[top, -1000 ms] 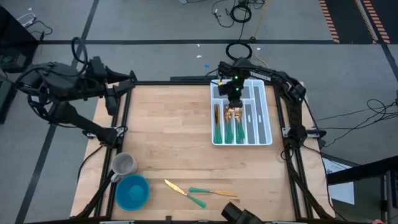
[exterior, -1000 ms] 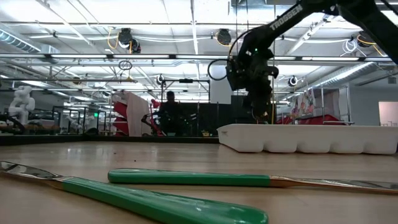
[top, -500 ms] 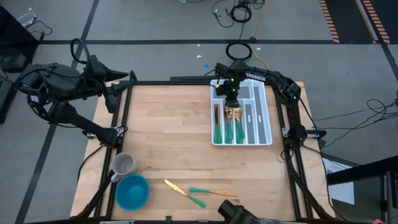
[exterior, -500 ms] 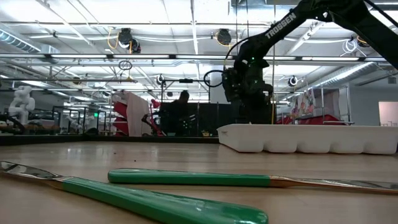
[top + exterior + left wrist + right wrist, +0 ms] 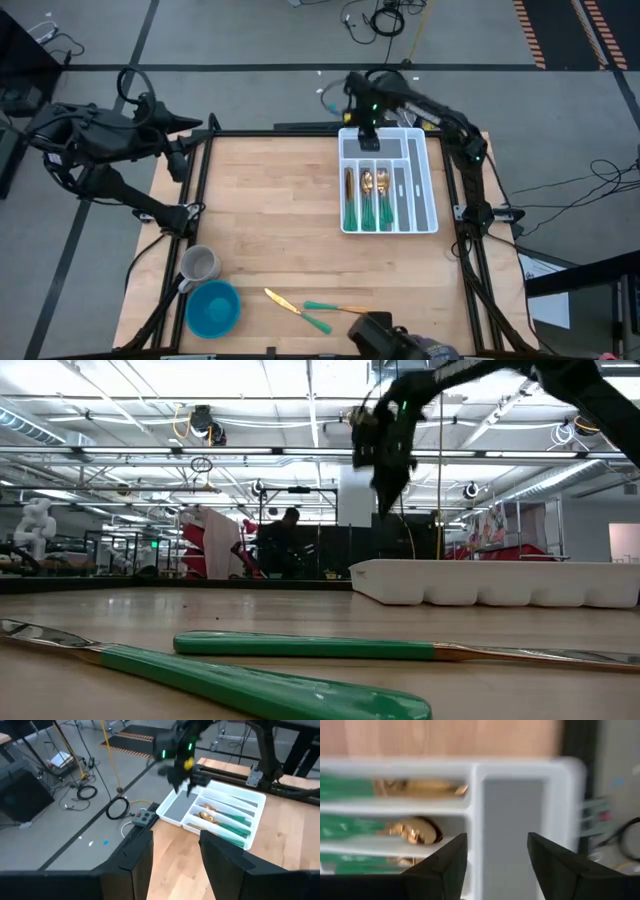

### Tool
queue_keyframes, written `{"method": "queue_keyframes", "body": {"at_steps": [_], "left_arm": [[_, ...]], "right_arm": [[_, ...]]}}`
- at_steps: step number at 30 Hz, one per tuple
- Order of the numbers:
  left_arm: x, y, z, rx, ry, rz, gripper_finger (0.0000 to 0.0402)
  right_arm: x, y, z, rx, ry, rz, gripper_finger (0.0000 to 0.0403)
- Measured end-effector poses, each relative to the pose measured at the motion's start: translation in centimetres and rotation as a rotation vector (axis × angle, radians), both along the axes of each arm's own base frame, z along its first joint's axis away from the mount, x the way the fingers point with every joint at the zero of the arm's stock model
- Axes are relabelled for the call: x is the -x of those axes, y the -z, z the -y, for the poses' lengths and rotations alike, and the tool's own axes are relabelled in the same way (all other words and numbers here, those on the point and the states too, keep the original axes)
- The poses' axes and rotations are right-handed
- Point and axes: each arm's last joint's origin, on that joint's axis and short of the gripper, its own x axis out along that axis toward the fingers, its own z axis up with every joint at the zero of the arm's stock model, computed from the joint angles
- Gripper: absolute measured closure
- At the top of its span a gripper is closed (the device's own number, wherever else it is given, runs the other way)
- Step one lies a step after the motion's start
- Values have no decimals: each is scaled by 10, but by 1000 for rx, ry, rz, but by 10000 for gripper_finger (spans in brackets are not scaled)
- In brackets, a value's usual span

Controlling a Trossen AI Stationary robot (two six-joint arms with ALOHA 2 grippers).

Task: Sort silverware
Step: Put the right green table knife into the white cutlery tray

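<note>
The right gripper (image 5: 364, 128) hangs over the far end of the white tray (image 5: 428, 190), upper centre of the high view, raised above it with fingers spread and nothing between them. In its wrist view the two dark fingers (image 5: 440, 865) frame the tray's grey cross compartment (image 5: 512, 825), with gold heads in the lanes beside it.

The tray sits in the upper right part of the wooden table (image 5: 270, 210). Its left lanes hold sorted silverware (image 5: 368, 200): gold heads toward the far end, teal handles toward the near end. The right lanes look grey and I cannot tell what lies in them.

Two pieces are unsorted at the near edge, lower centre of the high view: a knife (image 5: 295, 309) lying aslant and a second piece (image 5: 340, 309) lying almost level, their handles close but apart. The low view shows both green handles close up (image 5: 300, 647), the tray (image 5: 500, 582) behind them at right.

A grey mug (image 5: 199, 265) and a blue bowl (image 5: 212, 308) stand just beside each other at lower left.

The left gripper (image 5: 205, 125) waits off the table's far left corner, its fingers (image 5: 135, 865) apart and empty.

The right arm bears the name "TROSSEN".
</note>
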Motion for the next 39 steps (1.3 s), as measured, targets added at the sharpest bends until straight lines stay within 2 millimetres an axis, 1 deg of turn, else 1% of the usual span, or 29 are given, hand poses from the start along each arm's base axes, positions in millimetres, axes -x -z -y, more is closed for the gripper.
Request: {"method": "queue_keyframes", "body": {"at_steps": [2, 4, 6, 8, 10, 12, 14, 16, 17, 20, 22, 25, 27, 29, 31, 34, 36, 39], "left_arm": [[-2, 1, 0, 3, -3, -4, 233], [-8, 5, 2, 1, -5, -29, 233], [-18, 11, 4, 11, -10, -58, 233], [-30, 20, 6, 12, 0, -110, 233], [-45, 30, 10, 16, 17, -173, 233], [-62, 43, 14, 34, 36, -233, 233], [-78, 54, 19, 68, 60, -268, 233], [-93, 66, 23, 115, 106, -310, 233], [-100, 71, 26, 140, 133, -322, 233], [-123, 88, 36, 198, 207, -348, 233], [-134, 99, 45, 211, 244, -368, 233], [-149, 115, 60, 223, 283, -393, 233], [-159, 126, 73, 234, 294, -420, 233], [-165, 137, 87, 246, 301, -453, 233], [-169, 145, 102, 260, 310, -476, 233], [-170, 154, 126, 280, 330, -496, 233], [-168, 157, 139, 298, 345, -489, 233], [-162, 155, 153, 339, 357, -456, 233]], "right_arm": [[4, -37, -3, 60, 22, 89, 203], [11, -76, -15, 108, 42, 175, 205], [21, -112, -34, 110, 50, 277, 205], [31, -143, -62, 75, 40, 380, 206], [41, -164, -94, 26, 18, 434, 206], [46, -174, -129, -25, -21, 422, 206], [49, -179, -165, -85, -80, 378, 206], [47, -181, -201, -139, -128, 371, 206], [50, -181, -218, -167, -147, 366, 206], [62, -177, -264, -214, -189, 305, 206], [72, -165, -289, -190, -159, 237, 206], [77, -137, -323, -159, -117, 189, 206], [81, -115, -344, -165, -98, 180, 206], [81, -90, -365, -176, -109, 200, 206], [76, -63, -384, -181, -130, 232, 206], [59, -22, -406, -206, -145, 318, 206], [46, 0, -418, -233, -142, 363, 206], [25, 29, -430, -237, -142, 366, 206]]}}
